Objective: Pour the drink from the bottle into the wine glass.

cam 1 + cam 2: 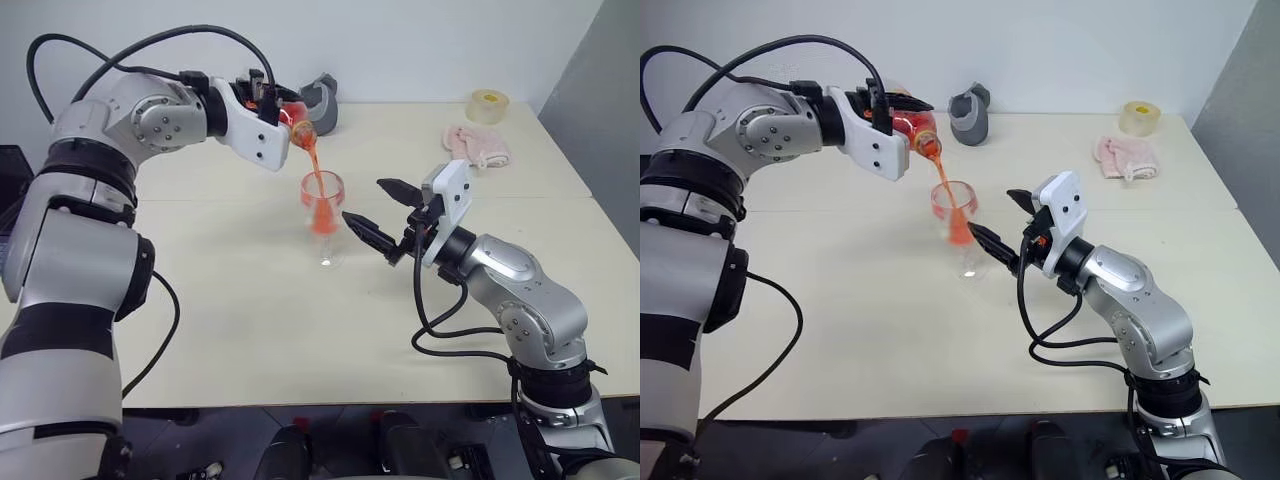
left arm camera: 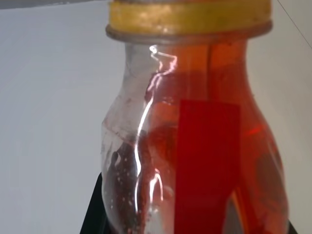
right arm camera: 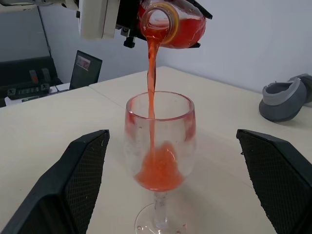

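My left gripper is shut on the bottle, a small clear one with a red label strip and a yellowish neck ring. It is tipped mouth-down above the wine glass. A thin stream of the red drink falls from its mouth into the bowl, where a shallow pool has gathered. The glass stands upright on the table. My right gripper is open just right of the glass, its black fingers pointing at the bowl without touching it.
The cream table has a seam running across its middle. At the back stand a grey cup-like object, a roll of tape and a pink cloth. A dark screen sits off the table's left side.
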Tool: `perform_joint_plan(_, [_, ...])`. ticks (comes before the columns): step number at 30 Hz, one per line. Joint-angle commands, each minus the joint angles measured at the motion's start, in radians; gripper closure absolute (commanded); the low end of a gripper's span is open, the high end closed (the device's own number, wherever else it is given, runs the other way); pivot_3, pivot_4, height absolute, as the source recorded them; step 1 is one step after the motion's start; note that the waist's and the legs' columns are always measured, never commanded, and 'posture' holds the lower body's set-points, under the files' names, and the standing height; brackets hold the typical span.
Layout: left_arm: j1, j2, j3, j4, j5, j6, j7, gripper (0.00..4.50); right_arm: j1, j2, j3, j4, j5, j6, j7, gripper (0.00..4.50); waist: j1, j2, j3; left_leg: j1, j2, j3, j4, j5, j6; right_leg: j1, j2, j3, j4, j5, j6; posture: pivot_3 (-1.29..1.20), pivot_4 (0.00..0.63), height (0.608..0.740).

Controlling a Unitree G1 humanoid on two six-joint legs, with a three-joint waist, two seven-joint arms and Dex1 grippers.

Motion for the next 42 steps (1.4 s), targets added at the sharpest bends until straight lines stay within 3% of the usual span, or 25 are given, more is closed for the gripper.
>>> perform_joint_plan(1, [-0.063, 0.021, 0.002, -0.008, 0.004, 0.003, 0.037, 3.20, -0.010, 0.005, -0.014, -0.047, 0.012, -0.033, 0.014, 0.02, 0.000, 0.000, 0.000, 0.000, 0.000, 0.000, 0.000, 0.000, 0.000, 0.000, 0.000, 0.000, 0.000, 0.000, 0.000, 0.00, 0.150, 0.740])
perform_joint_plan(42, [-0.099, 0.015, -0.039, 0.010, 0.042, 0.031, 0.103, 3.20, -0.025, 0.024, -0.043, -0.054, 0.063, -0.043, 0.027, 0.02, -0.004, 0.000, 0.000, 0.000, 0.000, 0.000, 0.000, 0.000, 0.000, 0.000, 0.000, 0.000, 0.001, 0.000, 0.000, 0.00, 0.150, 0.740])
